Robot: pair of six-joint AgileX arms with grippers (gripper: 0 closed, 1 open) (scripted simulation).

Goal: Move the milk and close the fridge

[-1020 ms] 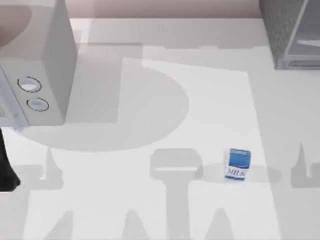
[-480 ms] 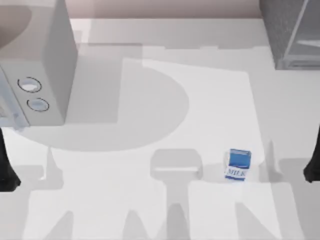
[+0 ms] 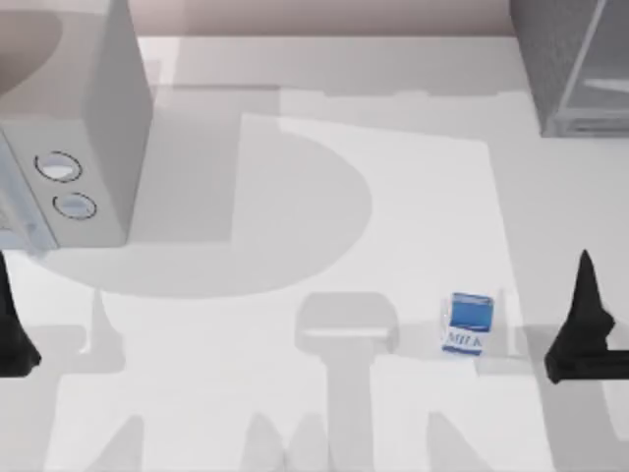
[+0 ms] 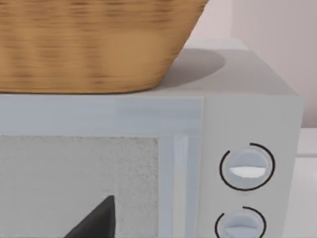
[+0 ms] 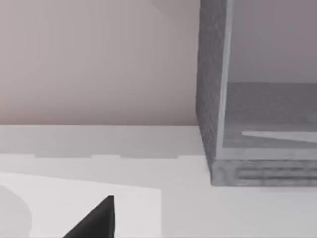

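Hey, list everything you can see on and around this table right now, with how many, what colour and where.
milk: one, blue top with white lettered band, upright on the table toward the top view's right, near side.
fridge: one, dark grey speckled, far right corner.
microwave: one, smooth pale grey with two round dials, far left.
basket: one, tan wicker, on top of the microwave.
table: one, white.
right tool: one, black, at the right edge beside the milk, apart from it.
left tool: one, black, at the left edge, parked.
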